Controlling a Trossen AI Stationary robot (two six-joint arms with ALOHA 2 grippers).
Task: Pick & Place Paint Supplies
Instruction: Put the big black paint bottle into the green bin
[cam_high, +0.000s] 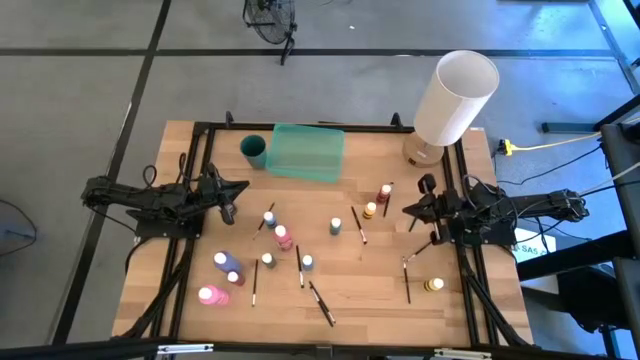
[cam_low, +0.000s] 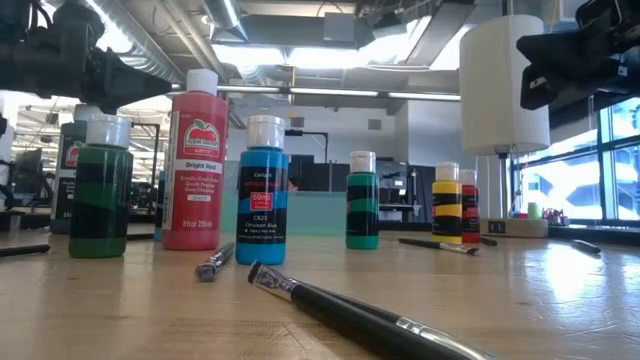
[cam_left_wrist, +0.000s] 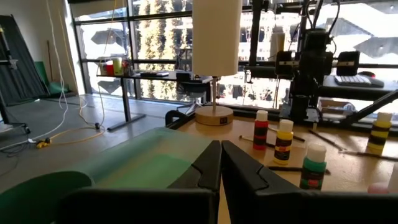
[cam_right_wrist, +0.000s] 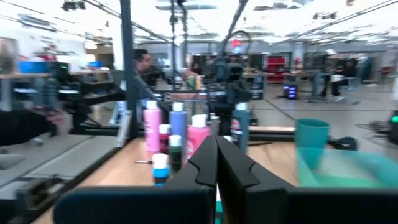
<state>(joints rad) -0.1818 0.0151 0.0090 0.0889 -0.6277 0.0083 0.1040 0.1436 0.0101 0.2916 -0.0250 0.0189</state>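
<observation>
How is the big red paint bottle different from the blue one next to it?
The red bottle is taller and wider than the blue bottle. The red one's label is mostly red with an apple picture; the blue one's is black with a red patch. Both stand upright with white caps.

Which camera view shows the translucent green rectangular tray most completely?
The high view: the translucent green rectangular tray shows whole from above, at the table's far edge beside a dark green cup. The left wrist view shows most of it, partly hidden by the claw. The right wrist view shows it blurred. In the low view it shows only partly, behind the blue and green bottles.
</observation>
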